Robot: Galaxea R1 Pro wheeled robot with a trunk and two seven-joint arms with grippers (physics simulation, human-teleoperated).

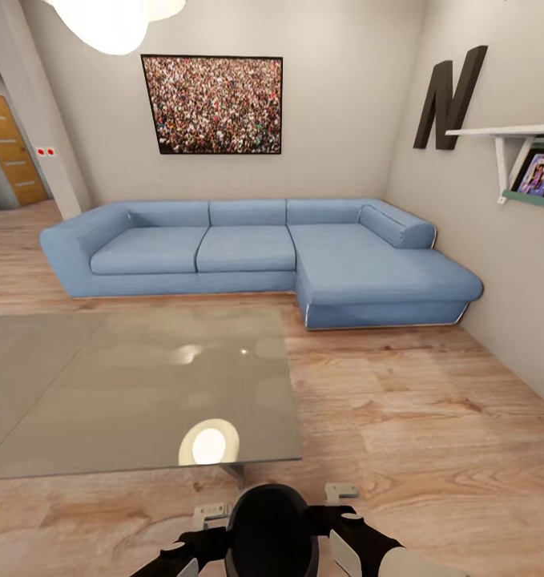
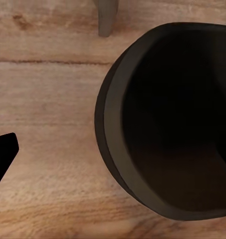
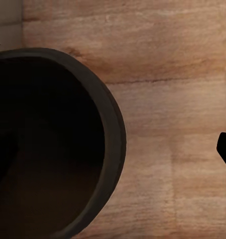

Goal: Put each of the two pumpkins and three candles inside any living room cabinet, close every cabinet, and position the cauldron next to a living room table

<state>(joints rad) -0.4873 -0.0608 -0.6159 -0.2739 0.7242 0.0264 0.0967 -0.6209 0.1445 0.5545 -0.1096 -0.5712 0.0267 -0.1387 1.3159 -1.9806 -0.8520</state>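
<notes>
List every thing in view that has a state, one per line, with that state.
cauldron: upright, mouth open, held between both arms, just off the table's near edge.
table: glossy grey top bare, standing on the wood floor.
left hand: against the cauldron's side; open or shut cannot be told.
right hand: against the cauldron's other side; open or shut cannot be told.
sofa: unoccupied, against the wall.

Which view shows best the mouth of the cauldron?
The left wrist view: the cauldron shows most of its rim and dark inside there. The right wrist view cuts off half the mouth. The head view shows it from above, low between both arms, partly cropped.
</notes>
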